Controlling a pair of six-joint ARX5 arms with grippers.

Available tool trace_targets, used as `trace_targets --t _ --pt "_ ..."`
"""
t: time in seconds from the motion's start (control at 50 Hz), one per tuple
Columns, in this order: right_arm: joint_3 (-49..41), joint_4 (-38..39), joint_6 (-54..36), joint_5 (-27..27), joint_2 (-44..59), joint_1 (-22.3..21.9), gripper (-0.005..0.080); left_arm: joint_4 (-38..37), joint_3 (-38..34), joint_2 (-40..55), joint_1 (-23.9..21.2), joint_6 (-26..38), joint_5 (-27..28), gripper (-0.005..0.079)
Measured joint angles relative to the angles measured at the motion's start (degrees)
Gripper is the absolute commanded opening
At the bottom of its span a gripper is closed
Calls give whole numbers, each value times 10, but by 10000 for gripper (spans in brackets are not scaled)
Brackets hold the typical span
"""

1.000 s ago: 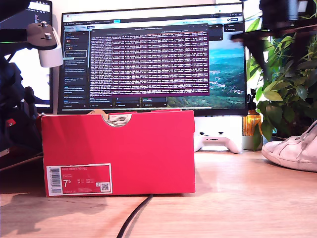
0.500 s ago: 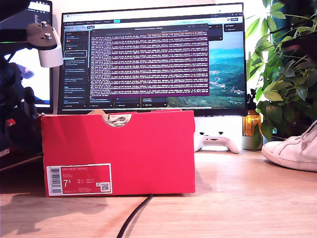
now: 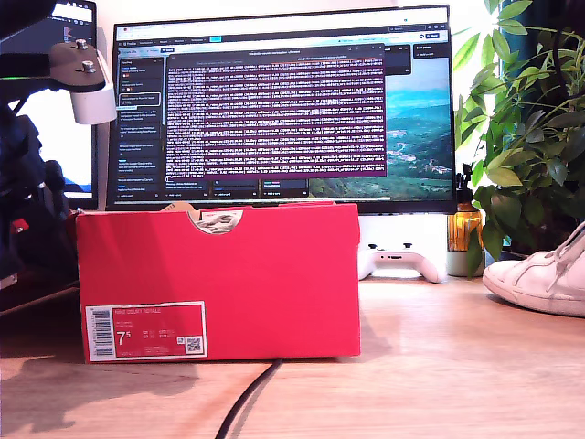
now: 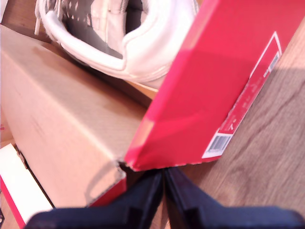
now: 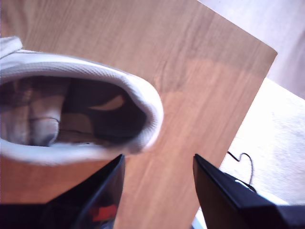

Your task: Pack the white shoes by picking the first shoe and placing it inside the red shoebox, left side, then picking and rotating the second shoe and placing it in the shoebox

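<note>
Dark arm blur gone from exterior view's upper right since earlier frames. My first claw (image 4: pixel 164 183) closed, empty, hovering over red shoebox (image 3: pixel 219 279) corner; one white shoe (image 4: pixel 128 38) inside box. My second claw (image 5: pixel 157 191) spread wide, just behind heel of second shoe (image 5: pixel 71 114) at desk (image 3: pixel 439 366) edge, exterior view's right; long axis runs away from claw.

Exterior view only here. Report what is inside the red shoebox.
Observer: One white shoe lies inside the red shoebox, with its heel by the labelled wall.
Operator: Now give me the state of my first gripper.
Observer: It is shut with the jaws together, holding nothing, near the box's corner.
Operator: Same for my second gripper.
Observer: It is open and empty. The heel opening of the white shoe on the table sits just beyond its fingers.
</note>
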Motion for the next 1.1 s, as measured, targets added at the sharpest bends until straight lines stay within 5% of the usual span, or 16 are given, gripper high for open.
trace_targets --t 0.34,0.62,0.72,0.84,1.1 --pt "-48 45 -1 -2 0 -44 415 0 0 0 0 0 0 -21" --pt "-124 152 -14 -36 0 -56 405 0 0 0 0 0 0 -21" --pt "-155 191 -14 -44 0 -59 294 0 0 0 0 0 0 -21" --pt "-168 210 -8 -46 0 -66 -20 0 0 0 0 0 0 -21" --pt "-168 204 -70 -41 0 -70 -13 0 0 0 0 0 0 -21"
